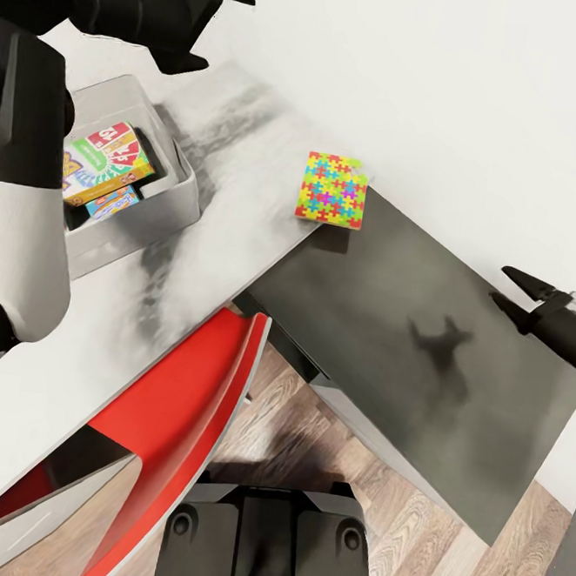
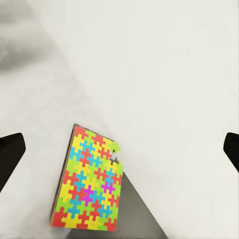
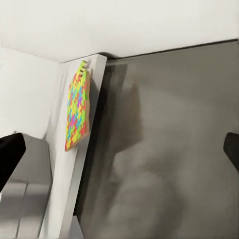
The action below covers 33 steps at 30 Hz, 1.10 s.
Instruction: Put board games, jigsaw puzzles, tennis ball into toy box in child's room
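Observation:
One jigsaw puzzle (image 1: 333, 190) (image 2: 89, 184) (image 3: 76, 112) lies flat by the wall, where the table's light top (image 1: 246, 171) meets its dark wing (image 1: 422, 352). The grey toy box (image 1: 178, 195) stands at the left and holds the green-yellow-red SKIP-BO board game (image 1: 107, 154) and a smaller blue one (image 1: 114, 203). My left gripper (image 1: 218, 36) (image 2: 119, 152) hangs open above the table between box and puzzle, empty. Over the dark wing, my right gripper (image 1: 499, 286) (image 3: 119, 152) is open and empty, right of the puzzle. The tennis ball and the bed are out of view.
A red chair (image 1: 191, 402) is tucked against the table's front edge, just ahead of my base (image 1: 266, 539). Wooden floor (image 1: 407, 525) shows below the wing. A white wall (image 1: 446, 83) runs along the back of the table. My left arm covers part of the box.

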### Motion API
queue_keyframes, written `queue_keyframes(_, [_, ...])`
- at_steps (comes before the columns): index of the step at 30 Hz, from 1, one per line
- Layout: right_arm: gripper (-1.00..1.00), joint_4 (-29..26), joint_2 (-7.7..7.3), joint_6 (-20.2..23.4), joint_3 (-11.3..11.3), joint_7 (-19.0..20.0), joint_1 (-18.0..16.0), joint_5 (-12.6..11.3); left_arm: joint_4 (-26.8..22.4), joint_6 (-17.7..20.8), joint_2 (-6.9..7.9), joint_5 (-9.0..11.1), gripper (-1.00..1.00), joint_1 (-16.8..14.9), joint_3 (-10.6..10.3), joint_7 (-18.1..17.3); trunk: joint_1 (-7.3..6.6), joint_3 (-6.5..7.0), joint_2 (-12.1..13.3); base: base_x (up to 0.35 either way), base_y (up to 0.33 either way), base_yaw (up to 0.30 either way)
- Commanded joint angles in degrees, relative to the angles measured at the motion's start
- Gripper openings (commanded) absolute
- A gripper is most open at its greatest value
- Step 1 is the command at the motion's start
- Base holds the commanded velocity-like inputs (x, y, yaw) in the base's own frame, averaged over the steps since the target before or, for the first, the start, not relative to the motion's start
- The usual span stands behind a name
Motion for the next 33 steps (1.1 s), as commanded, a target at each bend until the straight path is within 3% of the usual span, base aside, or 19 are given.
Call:
queue_keyframes(1, [1.0, 0.23, 0.34, 0.27, 0.56, 0.34, -0.38, 0.14, -0.82, -0.02, 0.04, 1.45, 1.0, -0.08, -0.07, 1.38, 0.03, -0.07, -0.09, 0.0, 0.0, 0.0])
queue_keyframes(11, [1.0, 0.83, 2.59, 0.27, 3.05, 0.04, -1.4, -1.62, -3.1, -0.05, 0.08, 4.31, 1.0, -0.05, -0.16, 3.83, 0.03, -0.06, -0.09, 0.0, 0.0, 0.0])
queue_keyframes(17, [1.0, 1.03, 4.13, 0.27, 3.54, -0.04, -1.59, -1.96, -3.57, -0.06, 0.13, 4.8, 1.0, 0.02, -0.24, 4.42, 0.03, -0.02, -0.09, 0.0, 0.0, 0.018])
queue_keyframes(22, [1.0, 1.46, 6.55, 0.27, 3.85, -0.28, -1.8, -1.86, -4.08, -0.06, 0.13, 5.16, 1.0, 0.09, -0.41, 5.33, 0.03, 0.08, -0.09, 0.0, 0.0, 0.117])
queue_keyframes(33, [1.0, 2.21, 8.17, -1.96, 4.11, -0.38, -1.89, -1.75, -4.48, -0.06, 0.04, 5.43, 1.0, 0.47, -0.65, 6.04, 0.03, 0.39, -0.09, 0.0, 0.0, 0.219])
